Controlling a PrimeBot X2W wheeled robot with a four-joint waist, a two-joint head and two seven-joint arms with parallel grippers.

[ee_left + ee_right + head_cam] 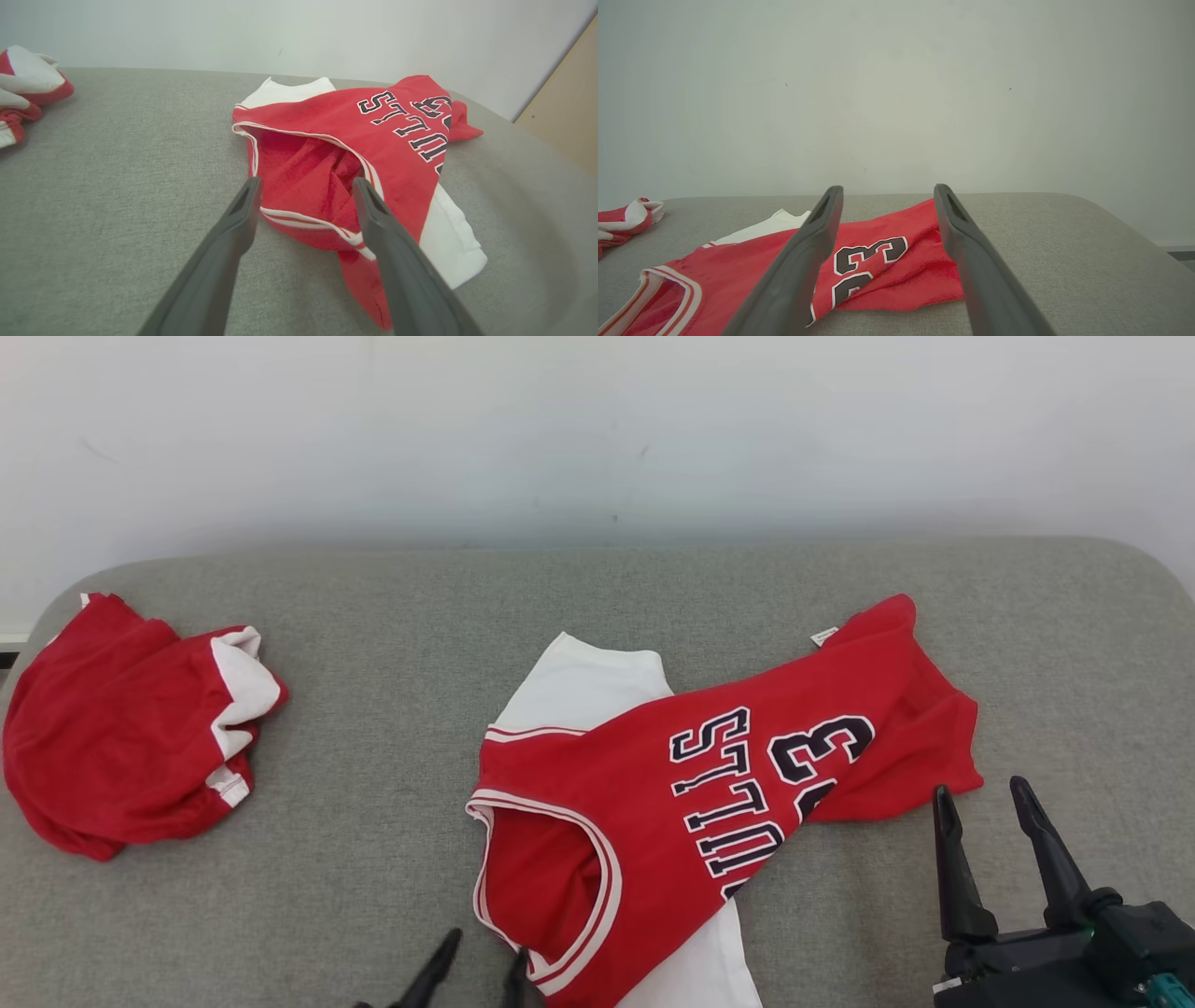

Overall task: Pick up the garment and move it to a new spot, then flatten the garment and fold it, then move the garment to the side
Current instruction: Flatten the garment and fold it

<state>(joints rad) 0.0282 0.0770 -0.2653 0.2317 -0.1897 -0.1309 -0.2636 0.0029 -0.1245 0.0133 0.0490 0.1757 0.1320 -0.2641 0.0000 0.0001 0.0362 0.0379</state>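
The garment (644, 793) is a red basketball jersey with dark lettering and white trim. It lies rumpled and slanted over a white part at the middle of the grey padded surface (373, 616). My left gripper (483, 952) stands open at the bottom edge, its tips just beside the jersey's neckline. In the left wrist view the left gripper (306, 183) frames that striped opening of the garment (397, 154). My right gripper (980, 791) is open to the right of the jersey's hem, apart from it. The right gripper (887, 189) hovers above the bare grey surface.
A second red and white garment (121, 747) lies crumpled at the far left, also seen as a bundle (28, 84) in the left wrist view. A pale wall runs behind the surface. A wooden panel (565, 107) stands off to the right.
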